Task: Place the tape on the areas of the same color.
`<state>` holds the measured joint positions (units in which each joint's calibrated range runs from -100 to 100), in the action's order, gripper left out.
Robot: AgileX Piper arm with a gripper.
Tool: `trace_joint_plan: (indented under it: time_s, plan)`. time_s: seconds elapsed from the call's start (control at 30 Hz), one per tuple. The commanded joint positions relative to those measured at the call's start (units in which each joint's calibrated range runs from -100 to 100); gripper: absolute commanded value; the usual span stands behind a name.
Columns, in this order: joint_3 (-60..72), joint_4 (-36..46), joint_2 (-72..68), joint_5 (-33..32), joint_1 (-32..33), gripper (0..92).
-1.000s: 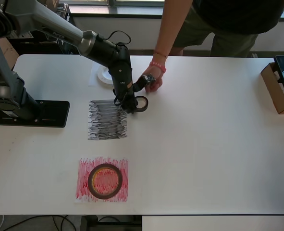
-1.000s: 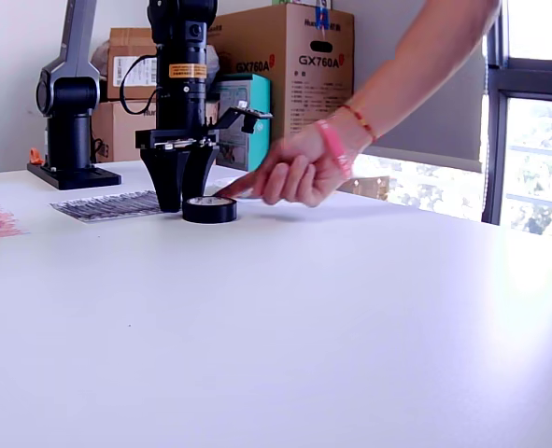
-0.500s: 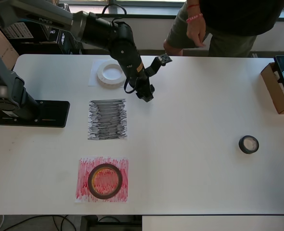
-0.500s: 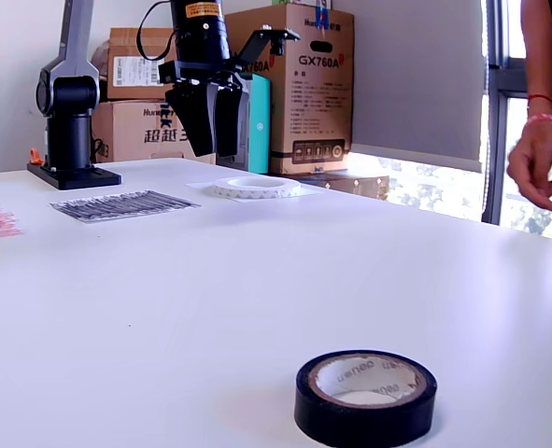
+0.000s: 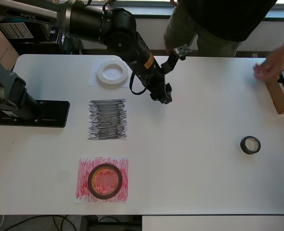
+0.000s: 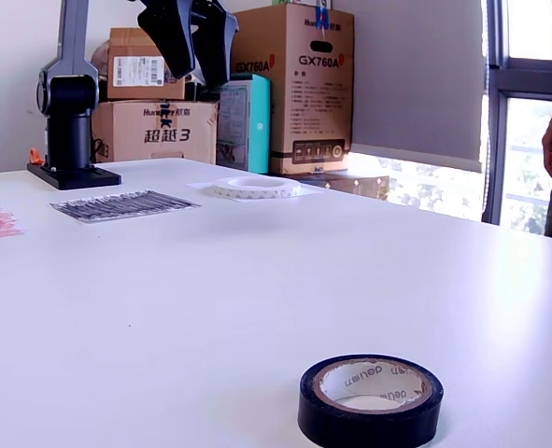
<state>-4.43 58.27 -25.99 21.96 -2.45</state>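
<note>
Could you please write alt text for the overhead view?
A robot arm's gripper hangs over a white table; white tape and red-brown tape sit on matching sheets, while black tape lies far from the black sheet.

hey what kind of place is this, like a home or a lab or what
Probably a lab or office workroom used for robot trials: a robot arm is clamped to a plain white table, and shipping cartons are stacked along the wall beside a window.
</note>
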Motion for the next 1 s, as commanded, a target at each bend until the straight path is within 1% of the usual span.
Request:
trace_joint_plan:
  time_s: [0.0, 0.13, 0.33, 0.5, 0.6, 0.77, 0.83, 0.97]
  plan:
    - [9.47, -0.19, -5.53, -1.58, -0.85, 59.7]
    - [18.37, 0.06, -11.43, -3.38, -1.96, 59.7]
    - [33.46, 3.12, -22.09, -4.12, -2.83, 59.7]
    - [44.73, 3.2, -31.07, -4.53, -3.78, 59.7]
    - [47.18, 3.2, -34.25, -4.28, -4.09, 59.7]
    - [46.27, 3.46, -35.75, -4.2, -4.09, 59.7]
    - [46.27, 6.85, -35.19, -4.28, -3.78, 59.7]
    - [45.91, 19.24, -32.48, -4.53, -0.62, 59.7]
